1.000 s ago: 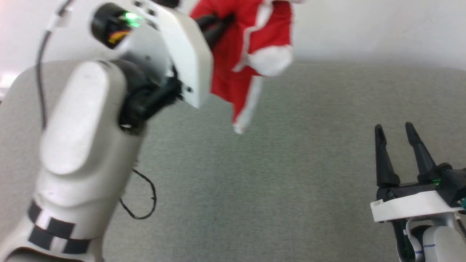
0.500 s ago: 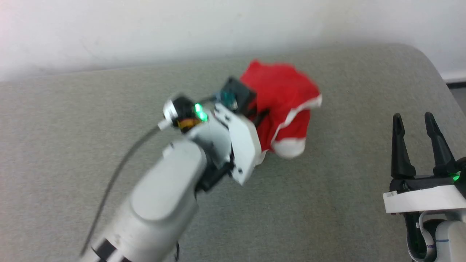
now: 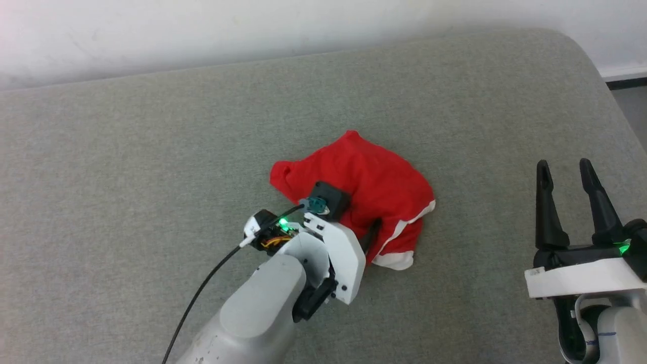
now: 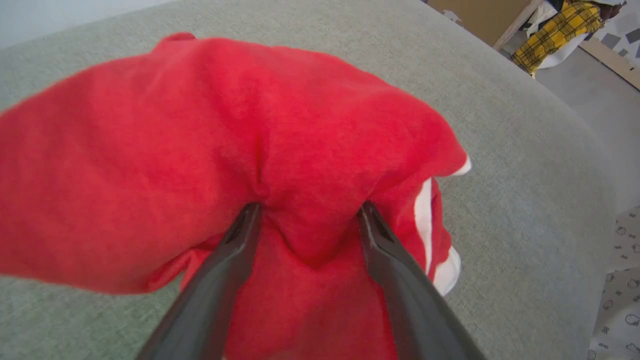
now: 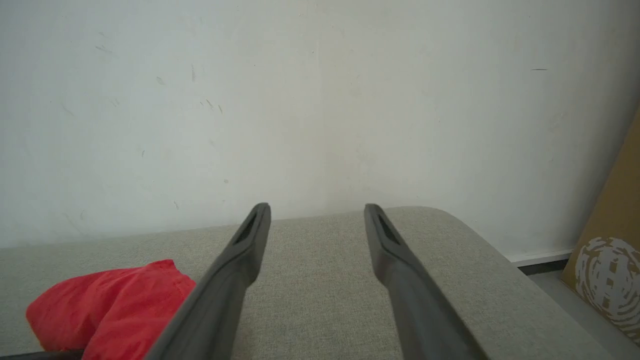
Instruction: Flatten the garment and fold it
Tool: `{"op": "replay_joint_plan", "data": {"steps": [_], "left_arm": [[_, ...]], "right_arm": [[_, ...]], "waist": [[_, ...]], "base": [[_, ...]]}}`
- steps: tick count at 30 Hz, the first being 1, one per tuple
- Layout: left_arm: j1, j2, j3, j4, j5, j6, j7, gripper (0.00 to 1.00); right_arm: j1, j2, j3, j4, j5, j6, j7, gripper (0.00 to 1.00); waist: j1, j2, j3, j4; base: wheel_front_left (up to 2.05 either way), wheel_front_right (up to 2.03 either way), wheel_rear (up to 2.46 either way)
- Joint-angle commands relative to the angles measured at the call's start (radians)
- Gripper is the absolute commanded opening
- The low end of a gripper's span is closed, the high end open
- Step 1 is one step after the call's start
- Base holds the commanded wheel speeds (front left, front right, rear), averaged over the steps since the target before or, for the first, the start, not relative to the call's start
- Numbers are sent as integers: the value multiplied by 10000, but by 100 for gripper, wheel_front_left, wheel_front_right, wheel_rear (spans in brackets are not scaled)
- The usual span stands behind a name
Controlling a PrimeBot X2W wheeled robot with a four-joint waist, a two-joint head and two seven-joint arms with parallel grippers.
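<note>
The garment [image 4: 250, 130] lies bunched in a loose red heap near the middle of the grey padded surface [image 3: 151, 151]. The left gripper [image 4: 310, 206] is pressed into its near side: the two fingers stand wide apart, a fold of red cloth bulges between them, and their tips are sunk under the fabric, clamping nothing. The right gripper [image 3: 564, 164] hovers well apart at the lower right, jaws equally spread and empty. Bare surface rings the heap on every side, widest toward the left. The back edge meets a white wall [image 5: 320, 100], and the rounded corner [image 3: 581, 45] falls away to the floor on the right. The head view shows the white stripe [image 3: 404, 230] curving down to a white hem, plus the black cable [image 3: 202, 288] trailing off the left arm. The left wrist view adds a yellow plaid cloth [image 4: 565, 30] past the corner. The right wrist view catches the heap's end low at its left and a brown cardboard sheet [image 5: 615, 240] leaning on the wall.
</note>
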Motion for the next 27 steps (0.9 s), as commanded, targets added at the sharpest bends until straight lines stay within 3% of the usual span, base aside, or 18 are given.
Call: {"op": "replay_joint_plan", "data": {"steps": [1, 7, 11, 16, 20, 24, 27], "left_arm": [[-166, -21, 91, 20, -143, 109, -338, 100], [-225, -5, 762, -720, -596, 475, -2019, 100], [371, 667, 1486, -1856, -727, 879, -3005, 100], [2127, 1988, 2797, -3857, -614, 2189, -3898, 100], [4170, 2450, 3799, -5725, -731, 3086, -4151, 100], [5835, 2462, 4370, -6859, -912, 3155, -4226, 100], [6406, 2147, 4603, -7273, -992, 3067, -4238, 100]], "right_arm": [[-115, 29, 15, 37, -8, -9, -56, 100], [145, 30, 118, 83, -120, -9, 41, 100], [383, 30, 143, 8, -172, -9, 175, 100], [641, 30, 186, -112, -213, -9, 371, 100], [870, 30, 160, -223, -283, -9, 562, 100], [1118, 30, 79, -334, -367, -9, 793, 100], [1194, 30, 26, -457, -404, -9, 1065, 100]], "waist": [[-1, 0, -191, 218], [-1, 0, -723, 708], [-1, 0, -953, 939], [-1, 0, -1097, 1102], [-1, 0, -1168, 1246], [-1, 0, -1224, 1513], [-1, 0, -1180, 1805]], "base": [[0, 0, 0], [0, 0, 0], [0, 0, 0], [0, 0, 0], [0, 0, 0], [0, 0, 0], [0, 0, 0]]}}
